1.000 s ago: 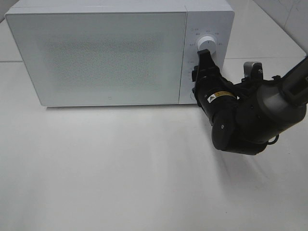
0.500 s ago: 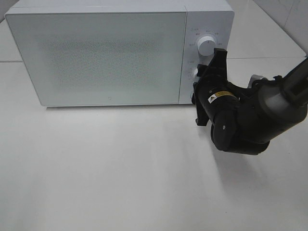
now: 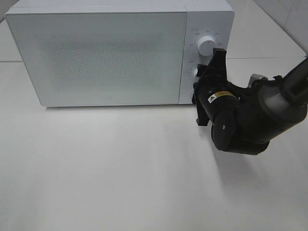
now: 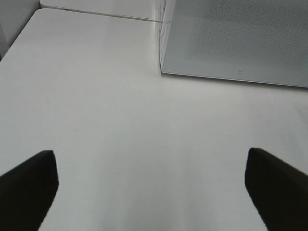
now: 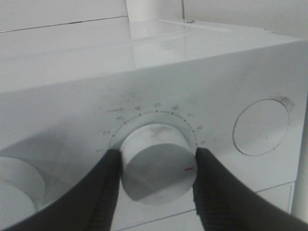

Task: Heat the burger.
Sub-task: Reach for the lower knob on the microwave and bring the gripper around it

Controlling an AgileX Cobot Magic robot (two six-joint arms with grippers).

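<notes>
Bright, even overhead light; white table [image 3: 120,183] washed out, soft shadows under the microwave [image 3: 96,57] and beneath the right arm [image 3: 269,110]. Wrist views: sheen on the microwave's top, dial [image 5: 156,161] slightly soft, left gripper [image 4: 154,192] fingertips [image 4: 29,187] dark and blurred.

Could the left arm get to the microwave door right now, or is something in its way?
Probably yes. Only bare table lies between the open left pincer and the closed microwave door; the right pincer is off to the side, gripping the lower dial.

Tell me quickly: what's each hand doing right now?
Left hand: open, holding nothing.
Right hand: closed on the microwave knob.
</notes>
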